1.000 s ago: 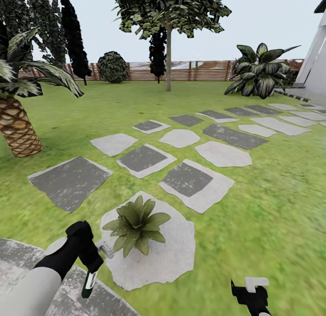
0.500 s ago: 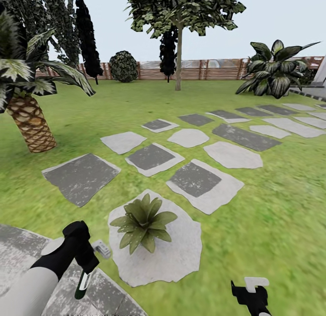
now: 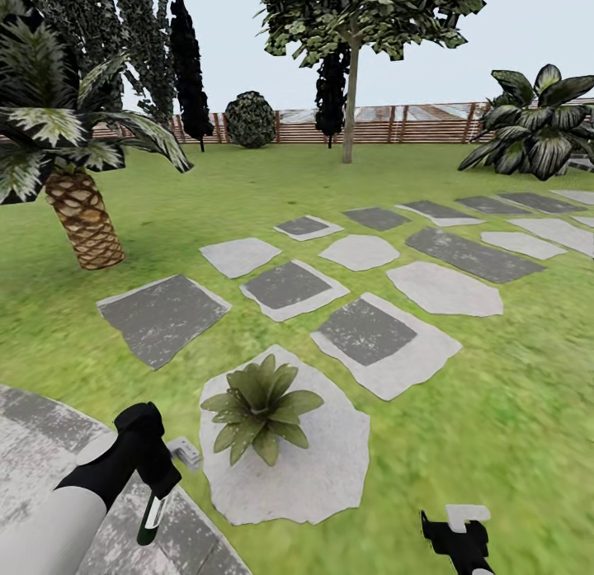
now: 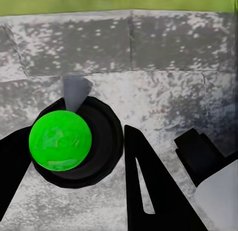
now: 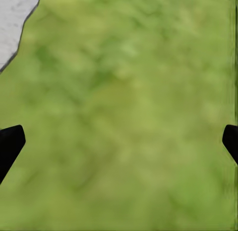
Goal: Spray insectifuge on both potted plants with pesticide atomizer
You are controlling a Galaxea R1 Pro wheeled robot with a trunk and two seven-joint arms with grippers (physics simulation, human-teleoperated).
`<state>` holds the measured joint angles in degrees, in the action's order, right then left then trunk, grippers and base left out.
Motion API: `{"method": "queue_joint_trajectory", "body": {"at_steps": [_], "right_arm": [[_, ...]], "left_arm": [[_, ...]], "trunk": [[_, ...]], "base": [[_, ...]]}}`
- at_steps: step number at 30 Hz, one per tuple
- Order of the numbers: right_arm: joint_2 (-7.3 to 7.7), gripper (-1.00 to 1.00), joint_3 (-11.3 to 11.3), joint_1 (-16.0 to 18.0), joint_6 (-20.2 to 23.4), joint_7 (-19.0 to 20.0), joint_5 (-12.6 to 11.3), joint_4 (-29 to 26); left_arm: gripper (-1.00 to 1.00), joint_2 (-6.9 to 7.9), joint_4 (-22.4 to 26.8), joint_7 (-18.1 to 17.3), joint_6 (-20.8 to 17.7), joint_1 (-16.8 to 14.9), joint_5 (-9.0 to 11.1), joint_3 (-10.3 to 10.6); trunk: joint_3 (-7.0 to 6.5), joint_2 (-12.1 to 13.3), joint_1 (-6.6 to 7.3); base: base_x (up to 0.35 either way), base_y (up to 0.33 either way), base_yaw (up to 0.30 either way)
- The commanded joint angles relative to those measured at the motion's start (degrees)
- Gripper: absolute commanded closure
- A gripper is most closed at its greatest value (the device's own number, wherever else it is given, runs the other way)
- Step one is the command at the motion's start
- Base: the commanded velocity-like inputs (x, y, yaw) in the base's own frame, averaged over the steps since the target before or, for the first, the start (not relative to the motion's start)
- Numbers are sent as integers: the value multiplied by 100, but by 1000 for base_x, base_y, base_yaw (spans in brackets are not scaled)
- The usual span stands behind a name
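Green lawn runs back to a slatted wooden fence, crossed by grey stepping stones. Since a second ago the whole scene has slid toward 3 o'clock, so we are swinging our view leftward; the arms hold the same pose. We judge this squares us up on the plant for spraying. We count one potted plant on its pale slab at 6 o'clock; the second is not before us. One pesticide atomizer hangs nozzle-end up at 7 o'clock, the left gripper closed around it. The right gripper, at 5 o'clock, has its fingers spread wide over grass, empty.
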<state>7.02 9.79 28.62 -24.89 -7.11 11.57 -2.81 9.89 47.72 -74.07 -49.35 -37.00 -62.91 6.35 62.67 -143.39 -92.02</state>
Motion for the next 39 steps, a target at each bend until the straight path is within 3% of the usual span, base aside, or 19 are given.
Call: {"method": "queue_joint_trajectory", "body": {"at_steps": [1, 19, 29, 39], "right_arm": [[0, -100, 40, 4, -15, -19, 63, 8], [1, -100, 40, 3, -15, -24, 65, 7], [-7, -100, 40, 3, -15, -28, 58, 3], [-8, -100, 40, 4, -15, -28, 57, 3]], "left_arm": [[100, 4, 9, -55, -48, -5, -46, 13], [100, 1, 18, -55, -66, -18, -55, -5], [100, 3, 18, -55, -74, -18, -47, -55], [100, 3, 16, -55, -76, -18, -46, -64]], "trunk": [[5, -2, 1], [5, -2, 1], [5, -2, 1], [5, -2, 1]], "base": [[1, -272, 4], [49, -253, 3], [-78, -253, 244], [210, -196, 124]]}}
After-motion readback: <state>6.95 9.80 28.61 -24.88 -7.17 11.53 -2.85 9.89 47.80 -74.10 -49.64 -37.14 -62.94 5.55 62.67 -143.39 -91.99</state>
